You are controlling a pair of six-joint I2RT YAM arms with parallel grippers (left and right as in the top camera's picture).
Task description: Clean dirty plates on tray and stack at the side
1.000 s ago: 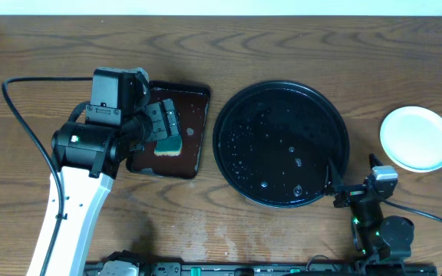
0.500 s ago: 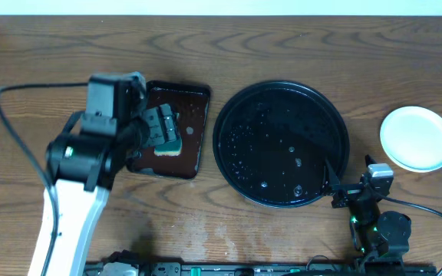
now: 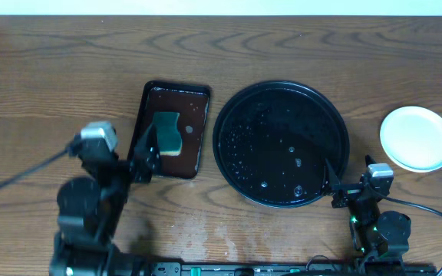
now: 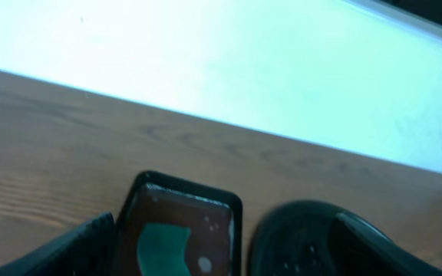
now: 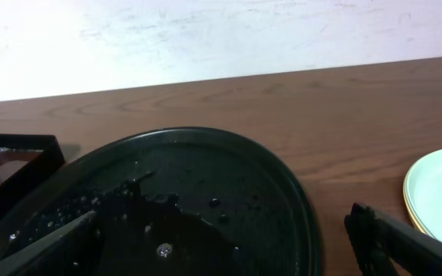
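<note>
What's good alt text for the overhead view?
A wet black tray sits centred with no plates on it; the pale plates lie stacked to its right. A brown tray holding a teal sponge lies left, and the open left pincer moves above the table beside it while the open right pincer holds still near the front edge.

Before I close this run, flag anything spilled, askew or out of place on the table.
Water droplets dot the black tray, and a faint wet smear marks the table in front of it. Otherwise tidy: the sponge lies in the brown tray, the plates sit stacked at the right.
</note>
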